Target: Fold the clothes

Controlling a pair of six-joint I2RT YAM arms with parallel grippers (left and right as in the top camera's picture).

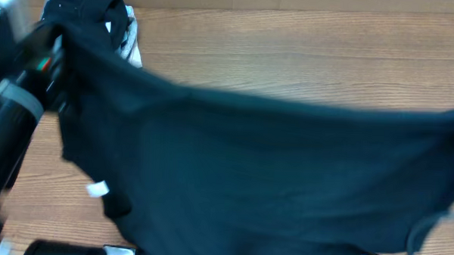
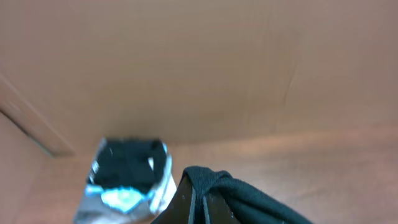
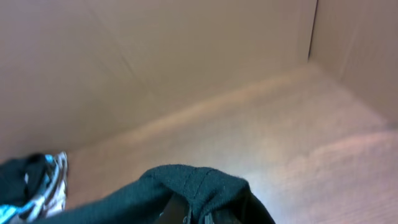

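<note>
The clothes (image 1: 271, 174), one large black garment, hang stretched and blurred across almost the whole overhead view, with a small white label (image 1: 96, 188) at the lower left edge. My left gripper (image 1: 59, 50) at the upper left is shut on one corner. In the left wrist view that gripper (image 2: 200, 202) pinches a bunched fold of the black fabric (image 2: 249, 196) between its dark fingers. My right gripper (image 3: 196, 214) is shut on another corner, and the fabric (image 3: 193, 180) drapes over its fingertips. The right gripper lies outside the overhead view.
A stack of folded pieces (image 1: 121, 25) sits at the table's back left, also seen as the stack (image 2: 127, 177) in the left wrist view. Brown cardboard walls (image 2: 186, 62) enclose the wooden table (image 1: 290, 46). A thin cable (image 1: 424, 229) loops at the lower right.
</note>
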